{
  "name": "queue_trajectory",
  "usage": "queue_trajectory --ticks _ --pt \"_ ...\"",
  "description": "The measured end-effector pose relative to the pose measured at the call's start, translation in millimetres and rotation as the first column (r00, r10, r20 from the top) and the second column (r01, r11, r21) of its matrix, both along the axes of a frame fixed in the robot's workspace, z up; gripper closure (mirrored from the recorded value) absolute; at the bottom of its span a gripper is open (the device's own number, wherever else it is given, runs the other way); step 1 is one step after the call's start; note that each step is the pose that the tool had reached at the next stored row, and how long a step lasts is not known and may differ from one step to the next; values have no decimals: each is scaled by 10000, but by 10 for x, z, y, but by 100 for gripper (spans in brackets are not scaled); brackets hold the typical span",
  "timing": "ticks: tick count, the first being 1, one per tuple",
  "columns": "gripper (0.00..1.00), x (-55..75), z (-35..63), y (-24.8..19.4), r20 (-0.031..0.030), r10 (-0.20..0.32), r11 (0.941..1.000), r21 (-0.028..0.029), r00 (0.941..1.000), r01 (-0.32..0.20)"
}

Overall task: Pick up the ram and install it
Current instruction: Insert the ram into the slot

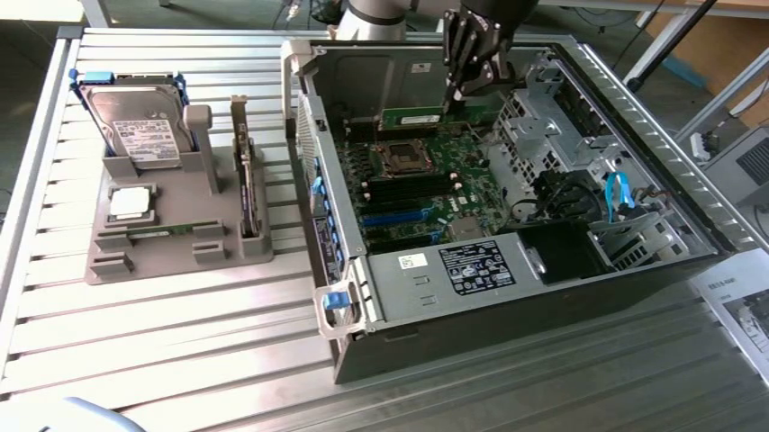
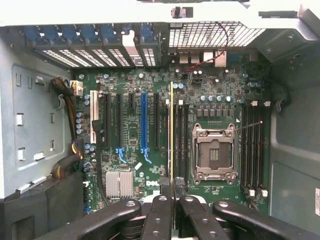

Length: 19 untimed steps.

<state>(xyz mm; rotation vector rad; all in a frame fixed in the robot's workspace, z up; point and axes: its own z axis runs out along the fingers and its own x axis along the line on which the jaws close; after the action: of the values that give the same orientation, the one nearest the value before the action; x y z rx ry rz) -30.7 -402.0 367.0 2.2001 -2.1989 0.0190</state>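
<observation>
My gripper (image 2: 175, 195) has its jaws clamped on the ram (image 2: 172, 130), a thin green stick seen edge-on, hanging over the glossy motherboard (image 2: 125, 80) just beside the black memory slots (image 2: 182, 140) by the metal CPU socket (image 2: 214, 152). Any tilt or offset, I reckon, and it jams on the slot rim and flexes.

The desk (image 1: 180, 360) is ribbed bare metal, matt silver. The computer case (image 1: 384, 76) is dull grey sheet metal. Its motherboard (image 2: 130, 130) is green circuit board with a faint sheen, and the ram (image 1: 415, 118) is the same. The fingers (image 2: 159, 220) look smooth, black and slightly glossy. The holder (image 1: 162, 261) is matt grey plastic. The hard drive (image 1: 132, 108) is silvery metal with a white paper label (image 1: 150, 142).
</observation>
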Motion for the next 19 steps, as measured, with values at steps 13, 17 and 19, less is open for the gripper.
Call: queue_trajectory --ticks 13,17,19 --pt "88 0 -221 0 0 0 10000 2 10000 0" --pt "88 0 -285 0 0 0 10000 3 10000 0" --pt "88 0 -315 0 0 0 10000 2 10000 0"
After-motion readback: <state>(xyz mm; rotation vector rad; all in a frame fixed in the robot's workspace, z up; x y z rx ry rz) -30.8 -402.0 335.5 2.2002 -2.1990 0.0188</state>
